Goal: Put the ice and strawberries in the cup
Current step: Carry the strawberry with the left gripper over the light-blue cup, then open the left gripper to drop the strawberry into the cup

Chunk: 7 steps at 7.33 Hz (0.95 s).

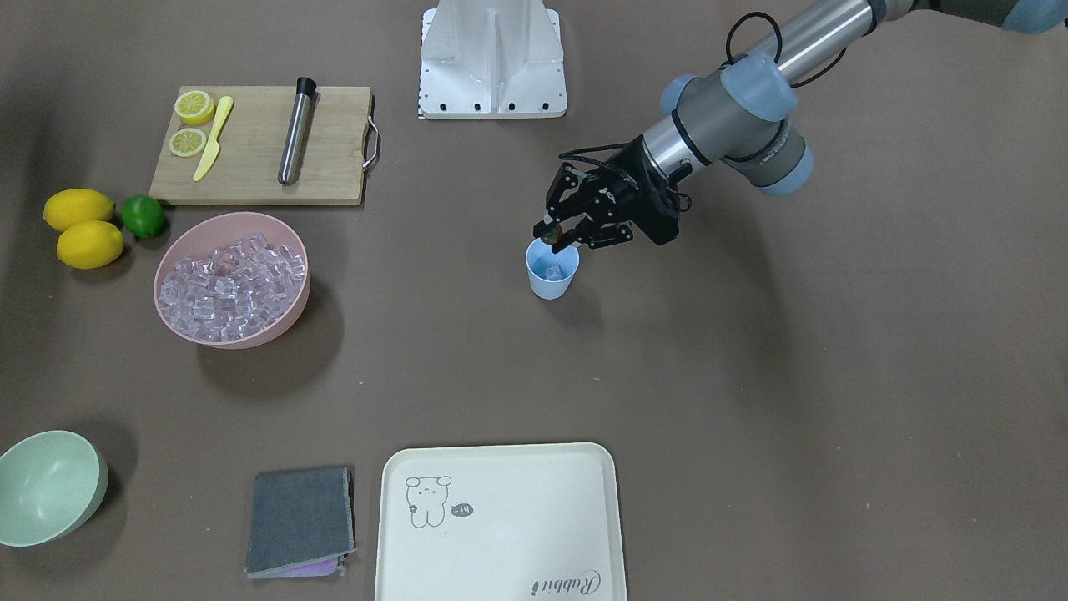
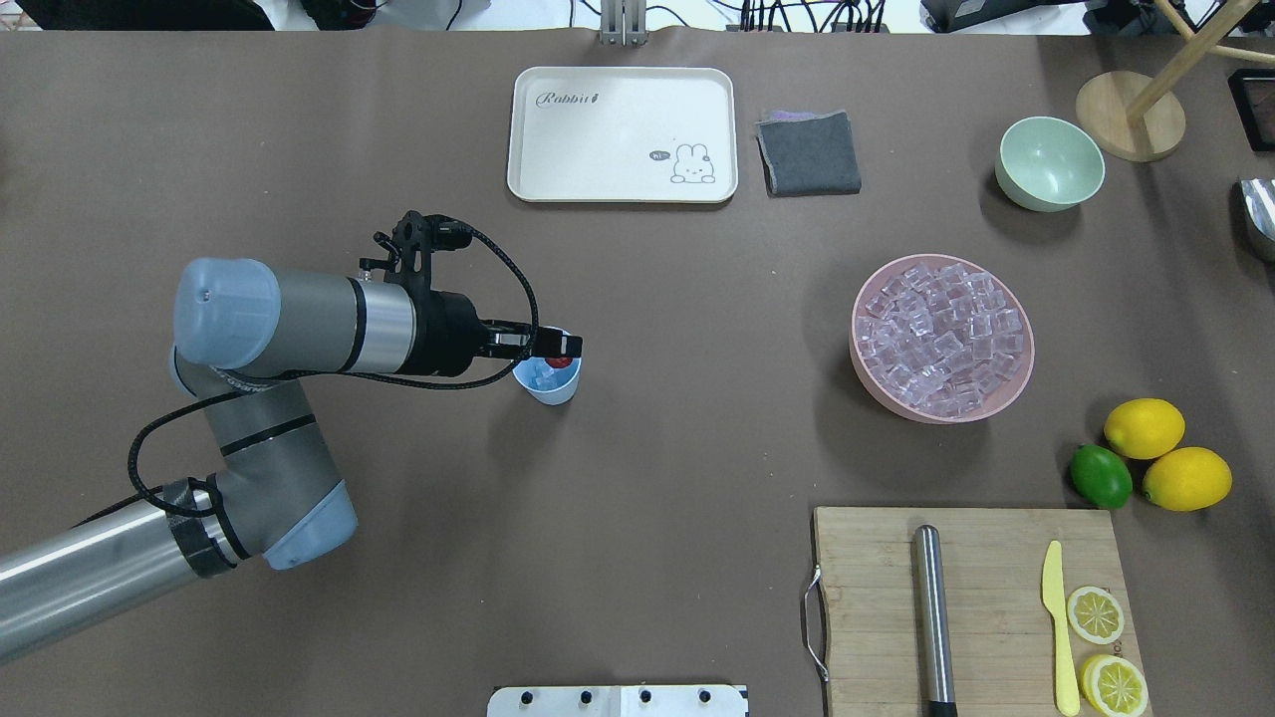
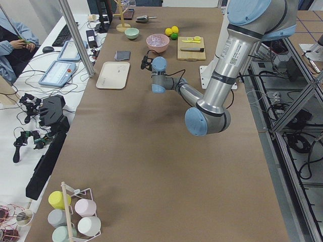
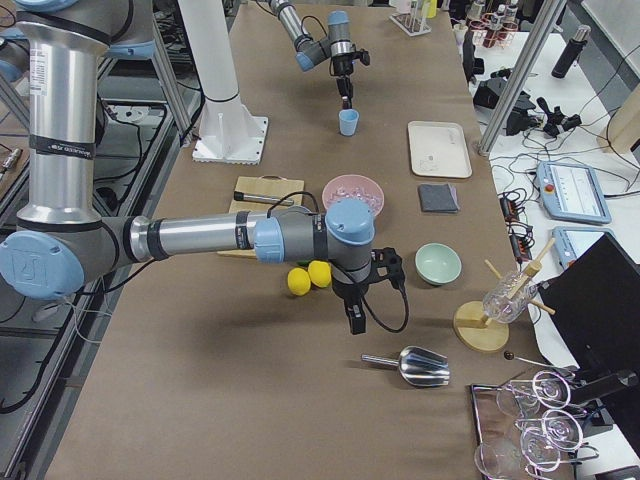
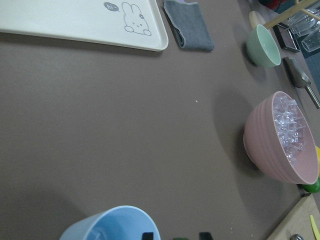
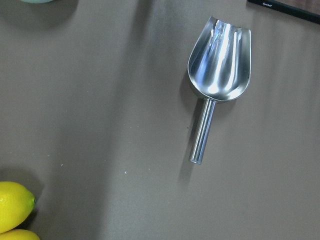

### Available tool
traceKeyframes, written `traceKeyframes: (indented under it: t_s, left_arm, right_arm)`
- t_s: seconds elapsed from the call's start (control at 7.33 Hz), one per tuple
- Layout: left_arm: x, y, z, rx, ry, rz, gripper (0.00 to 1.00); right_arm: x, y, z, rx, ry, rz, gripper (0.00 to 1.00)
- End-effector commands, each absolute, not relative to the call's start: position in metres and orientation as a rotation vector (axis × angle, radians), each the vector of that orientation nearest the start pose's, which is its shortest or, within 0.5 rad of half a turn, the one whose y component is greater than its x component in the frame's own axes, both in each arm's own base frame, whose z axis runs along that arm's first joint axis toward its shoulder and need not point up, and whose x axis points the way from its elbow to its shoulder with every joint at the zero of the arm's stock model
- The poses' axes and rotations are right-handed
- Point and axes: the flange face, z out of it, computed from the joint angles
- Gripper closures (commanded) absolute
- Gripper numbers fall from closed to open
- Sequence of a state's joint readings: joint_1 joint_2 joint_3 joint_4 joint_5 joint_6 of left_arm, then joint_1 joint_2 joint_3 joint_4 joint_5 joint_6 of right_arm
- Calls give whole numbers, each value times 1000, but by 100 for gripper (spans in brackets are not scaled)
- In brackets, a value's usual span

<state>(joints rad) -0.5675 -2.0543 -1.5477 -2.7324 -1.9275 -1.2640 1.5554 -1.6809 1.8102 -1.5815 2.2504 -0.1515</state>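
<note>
My left gripper [image 1: 557,237] is shut on a small red strawberry [image 1: 551,238] and holds it just above the rim of the pale blue cup [image 1: 551,282]. In the overhead view the strawberry [image 2: 562,361] hangs over the cup's [image 2: 550,388] far edge. Clear ice cubes [image 2: 540,375] lie inside the cup. The left wrist view shows the cup's rim [image 5: 112,224] just below the fingertips [image 5: 148,235]. A heap of ice [image 1: 234,280] fills the pink bowl [image 1: 288,321]. My right gripper [image 4: 355,320] shows only in the exterior right view, beyond the lemons; I cannot tell whether it is open or shut.
A wooden cutting board [image 2: 981,538] carries a metal rod, a yellow knife and lemon halves. Two lemons [image 2: 1146,428] and a lime [image 2: 1101,476] lie beside it. A cream tray [image 2: 623,134], a grey cloth [image 2: 809,152] and a pale green bowl [image 2: 1049,164] stand at the far side. A metal scoop [image 6: 218,65] lies under the right wrist.
</note>
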Motion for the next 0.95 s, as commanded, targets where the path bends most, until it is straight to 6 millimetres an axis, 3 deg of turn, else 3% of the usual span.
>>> traceKeyframes:
  t_s: [0.0, 0.41, 0.55, 0.68, 0.82]
  left_arm:
    - [478, -432, 265, 445, 1552, 77, 100]
    - [470, -445, 268, 461, 1537, 55, 100]
    - [470, -445, 269, 460, 1535, 54, 78]
    - [471, -445, 269, 464, 1536, 53, 3]
    - [471, -444, 269, 462, 1536, 53, 2]
  right_arm:
    - [64, -453, 598, 163, -670, -199, 0]
    - [64, -454, 598, 162, -670, -200, 0]
    - [64, -453, 600, 159, -671, -199, 0]
    - [64, -453, 600, 160, -671, -201, 0]
    - [64, -451, 600, 158, -671, -200, 0]
